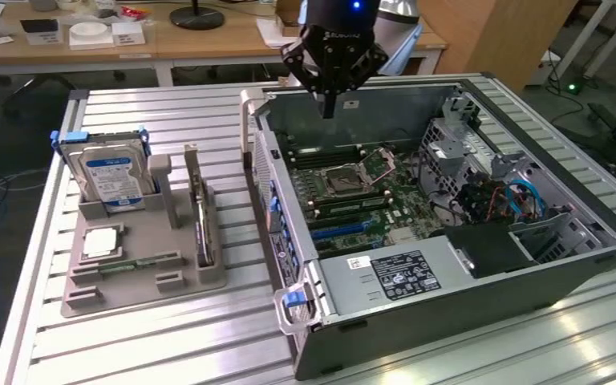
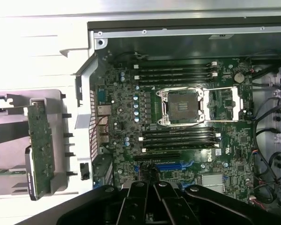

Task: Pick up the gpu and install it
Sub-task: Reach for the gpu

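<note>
Gpu (image 1: 200, 226) is stood on edge in a slot along the grey holder's (image 1: 126, 293) edge nearest the open computer case (image 1: 394, 321). The gripper (image 1: 330, 111), closed on nothing, is held above the case's motherboard, well apart. Judged risk: an off-centre grasp could tip the thin card or knock it against the case wall.

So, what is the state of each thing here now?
tool: shut, empty, above the case
gpu: standing on edge in the holder, not picked up
hard drive: upright in the holder
case: lying on its side, open
</note>
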Controlling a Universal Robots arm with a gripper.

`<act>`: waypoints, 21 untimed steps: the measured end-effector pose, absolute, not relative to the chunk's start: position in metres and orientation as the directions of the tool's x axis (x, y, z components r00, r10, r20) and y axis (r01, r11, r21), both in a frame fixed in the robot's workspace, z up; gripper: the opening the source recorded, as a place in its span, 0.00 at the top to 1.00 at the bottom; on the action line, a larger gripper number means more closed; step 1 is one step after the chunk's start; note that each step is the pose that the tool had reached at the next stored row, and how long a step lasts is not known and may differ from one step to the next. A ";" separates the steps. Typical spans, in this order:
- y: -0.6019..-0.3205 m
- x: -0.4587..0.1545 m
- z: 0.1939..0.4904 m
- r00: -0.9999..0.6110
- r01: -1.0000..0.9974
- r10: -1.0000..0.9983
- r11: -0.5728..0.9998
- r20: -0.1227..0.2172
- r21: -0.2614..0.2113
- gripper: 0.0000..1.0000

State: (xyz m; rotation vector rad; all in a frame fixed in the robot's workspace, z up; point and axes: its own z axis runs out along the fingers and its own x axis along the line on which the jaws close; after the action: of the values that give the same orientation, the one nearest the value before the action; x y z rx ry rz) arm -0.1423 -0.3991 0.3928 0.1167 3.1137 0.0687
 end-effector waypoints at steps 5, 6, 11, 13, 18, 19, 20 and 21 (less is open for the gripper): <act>-0.399 -0.149 0.393 -0.997 0.074 0.075 0.996 -0.023 0.045 0.90; -0.399 -0.151 0.392 -0.997 0.074 0.075 0.996 -0.023 0.045 0.90; -0.399 -0.157 0.392 -0.997 0.074 0.075 0.996 -0.023 0.045 0.90; -0.399 -0.160 0.392 -0.997 0.074 0.075 0.996 -0.023 0.045 0.90; -0.399 -0.165 0.392 -0.997 0.074 0.075 0.996 -0.023 0.045 0.90; -0.399 -0.167 0.392 -0.997 0.074 0.075 0.996 -0.023 0.045 0.90; -0.399 -0.169 0.392 -0.997 0.074 0.075 0.996 -0.023 0.045 0.90; -0.399 -0.170 0.392 -0.997 0.074 0.075 0.996 -0.023 0.045 0.90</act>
State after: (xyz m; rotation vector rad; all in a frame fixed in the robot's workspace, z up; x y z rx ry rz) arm -0.1699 -0.3993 0.3916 0.1166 3.1137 0.0688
